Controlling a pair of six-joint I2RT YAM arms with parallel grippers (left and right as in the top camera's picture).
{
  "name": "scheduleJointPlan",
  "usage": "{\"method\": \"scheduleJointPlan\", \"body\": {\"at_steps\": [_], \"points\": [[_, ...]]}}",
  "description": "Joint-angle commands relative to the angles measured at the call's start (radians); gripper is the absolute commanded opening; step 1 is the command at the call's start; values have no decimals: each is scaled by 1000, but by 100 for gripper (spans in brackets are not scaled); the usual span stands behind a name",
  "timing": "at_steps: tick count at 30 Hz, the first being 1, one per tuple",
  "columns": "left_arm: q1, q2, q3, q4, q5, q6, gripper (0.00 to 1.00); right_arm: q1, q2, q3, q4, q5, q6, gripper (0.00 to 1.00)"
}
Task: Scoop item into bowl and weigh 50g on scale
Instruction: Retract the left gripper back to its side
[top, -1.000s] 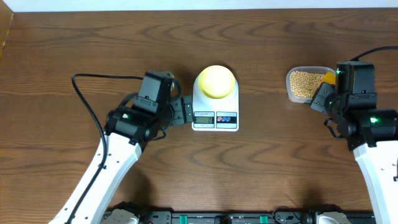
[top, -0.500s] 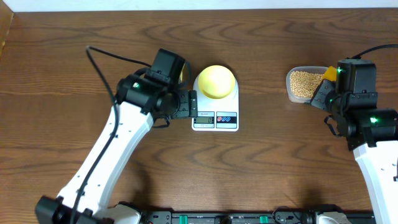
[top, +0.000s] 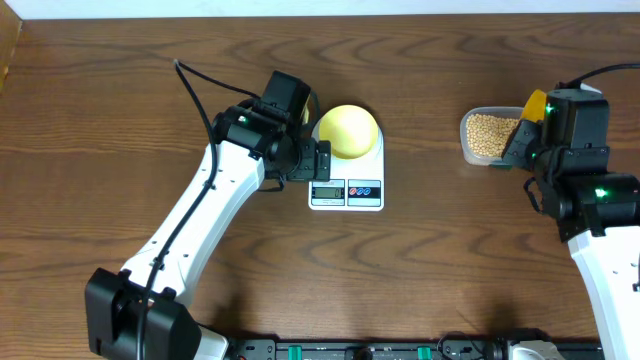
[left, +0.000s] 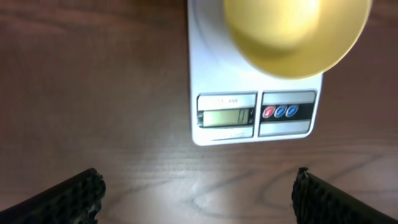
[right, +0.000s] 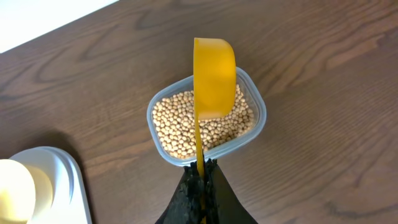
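Observation:
The pale yellow bowl (top: 347, 131) sits on the back of the white scale (top: 346, 190), looking bare from above. My left gripper (top: 317, 164) hovers at the scale's left front edge, jaws wide open with nothing between them. In the left wrist view the bowl (left: 295, 31), the scale (left: 211, 74) and its display (left: 226, 117) lie ahead of that gripper (left: 199, 193). My right gripper (right: 202, 171) is shut on the handle of a yellow scoop (right: 214, 78). The scoop hangs over the tan beans (right: 177, 124) in their clear tub (right: 262, 118). The scoop's inside is turned away from view.
The bean tub (top: 467, 140) stands at the right, well apart from the scale, with bare brown wood between them. A black cable (top: 195, 85) trails from the left arm over the table's back left. The table's far edge runs along the top of the overhead view.
My left arm has swung towards the back and right, bringing its gripper from beside the display up along the scale's left edge. The scoop in my right gripper has shifted slightly towards the back.

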Motion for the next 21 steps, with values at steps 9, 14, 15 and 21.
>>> {"method": "scheduleJointPlan", "body": {"at_steps": [9,14,15,21], "points": [[72,2,7,-26,-143,-111,98,-5,105,11,-6,81,-27,1],[194,2,7,-102,-145,-194,98,-5,103,12,-9,32,-27,1],[217,2,7,-116,-145,-193,98,-5,103,12,-10,29,-27,1],[301,2,7,-119,-146,-194,98,-5,103,12,13,37,-27,1]]}}
